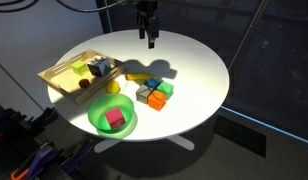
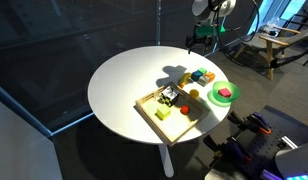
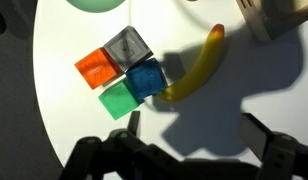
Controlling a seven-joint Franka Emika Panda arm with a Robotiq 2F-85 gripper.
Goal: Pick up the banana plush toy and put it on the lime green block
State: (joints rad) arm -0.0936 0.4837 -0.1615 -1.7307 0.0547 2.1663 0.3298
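The banana plush toy [image 3: 199, 68] is yellow and curved. It lies on the white table with its lower tip against the blue cube [image 3: 146, 78]. The green block [image 3: 119, 98] sits in a two-by-two cluster with the blue, orange [image 3: 94, 68] and grey [image 3: 127, 47] cubes. In an exterior view the banana [image 1: 139, 78] lies beside the cluster, where the green block [image 1: 164, 89] shows. My gripper [image 3: 197, 128] is open and empty, high above the table, with its fingers on either side of bare table just below the banana. It also shows in both exterior views [image 1: 146, 38] [image 2: 201, 38].
A large green bowl [image 1: 97, 120] holds a magenta-red cube [image 1: 115, 118]. A wooden tray [image 1: 56, 78] with several small toys stands beside it, and a yellow ball [image 1: 112, 88] lies near the tray. The table edge runs close to the cluster [image 2: 201, 77].
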